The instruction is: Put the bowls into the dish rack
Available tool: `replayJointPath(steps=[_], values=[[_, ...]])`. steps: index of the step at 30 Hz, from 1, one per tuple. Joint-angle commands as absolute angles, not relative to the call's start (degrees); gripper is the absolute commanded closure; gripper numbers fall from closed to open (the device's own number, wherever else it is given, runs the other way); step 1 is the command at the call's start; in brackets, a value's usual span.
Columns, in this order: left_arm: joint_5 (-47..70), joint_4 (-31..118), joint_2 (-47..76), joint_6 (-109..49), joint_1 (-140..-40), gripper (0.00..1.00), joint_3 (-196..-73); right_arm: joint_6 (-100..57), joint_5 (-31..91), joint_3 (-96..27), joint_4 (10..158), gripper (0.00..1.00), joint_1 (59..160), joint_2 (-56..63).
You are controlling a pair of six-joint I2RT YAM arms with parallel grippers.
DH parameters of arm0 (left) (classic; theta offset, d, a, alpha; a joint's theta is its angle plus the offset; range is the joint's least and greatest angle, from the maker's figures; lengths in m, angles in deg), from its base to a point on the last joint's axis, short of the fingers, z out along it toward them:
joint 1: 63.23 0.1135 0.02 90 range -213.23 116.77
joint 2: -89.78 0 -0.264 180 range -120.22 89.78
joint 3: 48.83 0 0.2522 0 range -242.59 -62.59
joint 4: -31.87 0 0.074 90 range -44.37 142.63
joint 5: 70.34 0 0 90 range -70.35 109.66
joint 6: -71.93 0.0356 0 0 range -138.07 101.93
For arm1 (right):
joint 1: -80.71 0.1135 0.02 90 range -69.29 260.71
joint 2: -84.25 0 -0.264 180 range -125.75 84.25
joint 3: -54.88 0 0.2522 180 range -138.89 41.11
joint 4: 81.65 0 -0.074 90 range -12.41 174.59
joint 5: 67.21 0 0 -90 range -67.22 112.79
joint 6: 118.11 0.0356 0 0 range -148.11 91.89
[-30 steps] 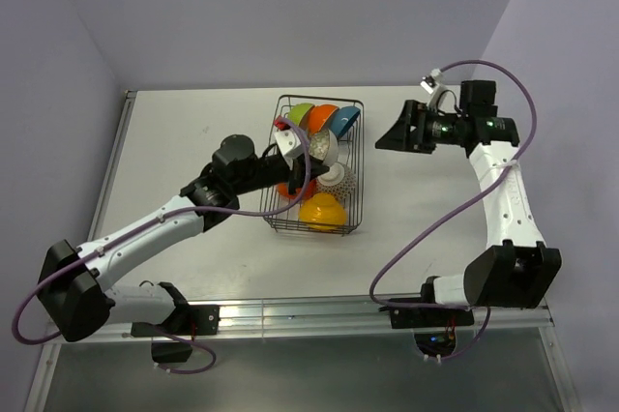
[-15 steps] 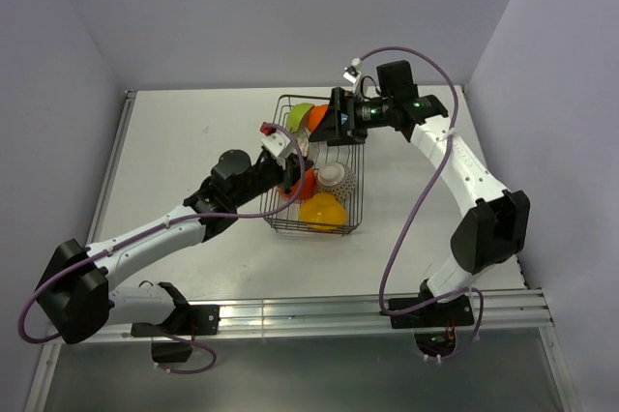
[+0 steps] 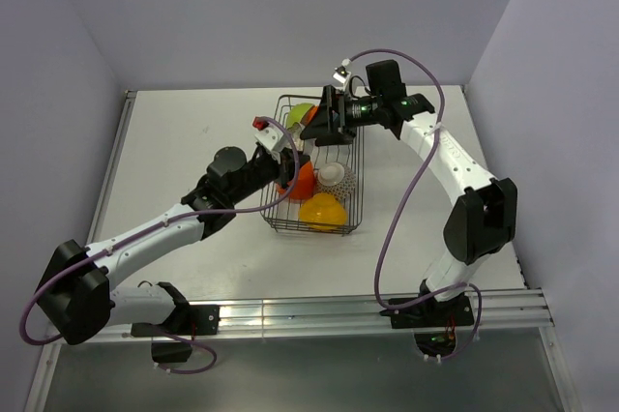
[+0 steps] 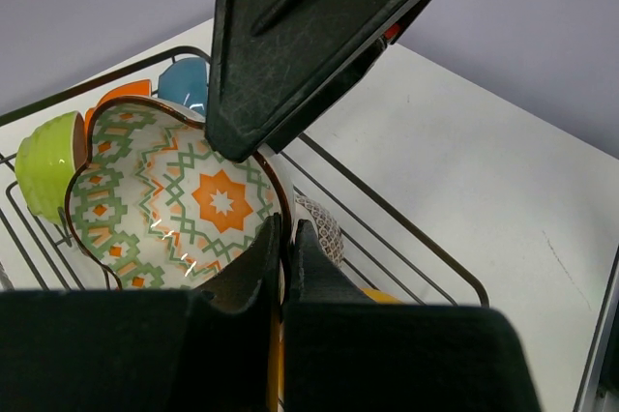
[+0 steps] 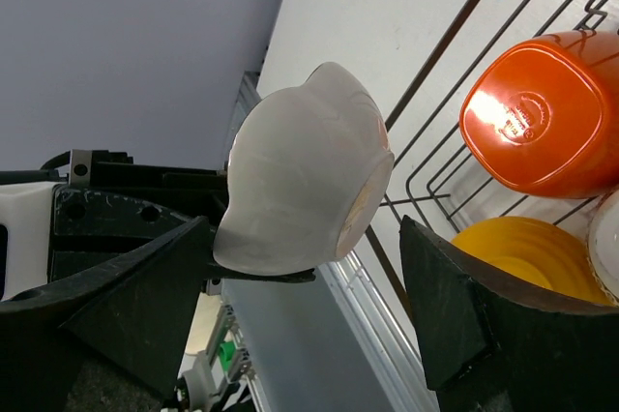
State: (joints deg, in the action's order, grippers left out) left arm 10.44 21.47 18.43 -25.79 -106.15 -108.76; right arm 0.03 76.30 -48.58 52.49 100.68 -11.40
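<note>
- The only marking in sight is a round stamp pressed into the base of the upturned red-orange bowl (image 5: 542,112); it is too small to read.
- The scalloped floral bowl (image 4: 193,204) has a wavy rim edged in brown. Its inside is cream with green lattice bands around an orange star, and its outside is plain white.
- That bowl stands on edge over the left side of the dish rack (image 3: 361,165). Whether it rests on the wires I cannot tell.
- The left gripper (image 4: 287,233) has its fingers pinched together on the bowl's rim.
- The right gripper (image 5: 305,238) reaches in from the right side with its jaws wide apart, one either side of the white outside of the bowl. I cannot tell whether either finger touches the bowl.
- The rack is a dark wire basket on the white table (image 3: 174,141).
- At the rack's far end a lime-green bowl (image 4: 44,165), an orange bowl (image 4: 126,93) and a blue bowl (image 4: 189,81) stand on edge in a row.
- A grey-brown patterned bowl (image 4: 321,228) lies just behind the left fingers.
- The yellow bowl (image 5: 527,257) lies upside down at the near end, just beside the red-orange one.
- A purple cable (image 3: 406,190) hangs in a loop along the right arm, clear of the rack.
</note>
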Motion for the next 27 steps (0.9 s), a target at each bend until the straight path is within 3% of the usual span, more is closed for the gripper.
replayJointPath(steps=[1,8,15,20,25,27], values=[[9.37,16.62,19.12,-26.77,-105.86,1.00,-110.14,1.77,78.42,-51.52,56.29,0.15,101.28,-12.07],[7.53,17.77,18.50,-25.89,-105.86,1.00,-110.22,3.53,78.95,-50.20,57.52,0.19,102.24,-12.34],[7.88,18.73,18.24,-24.22,-105.86,1.00,-110.40,3.97,79.30,-48.97,58.05,0.35,102.33,-12.51],[8.05,19.52,18.24,-21.94,-105.86,1.00,-110.66,3.62,79.39,-48.45,57.78,0.58,102.33,-12.69],[8.23,21.63,18.24,-21.23,-105.86,0.92,-111.45,3.27,80.09,-49.06,57.96,1.00,102.33,-13.13],[7.88,22.25,18.59,-20.62,-105.86,0.91,-111.28,2.74,79.83,-49.58,57.43,1.00,102.33,-13.39]])
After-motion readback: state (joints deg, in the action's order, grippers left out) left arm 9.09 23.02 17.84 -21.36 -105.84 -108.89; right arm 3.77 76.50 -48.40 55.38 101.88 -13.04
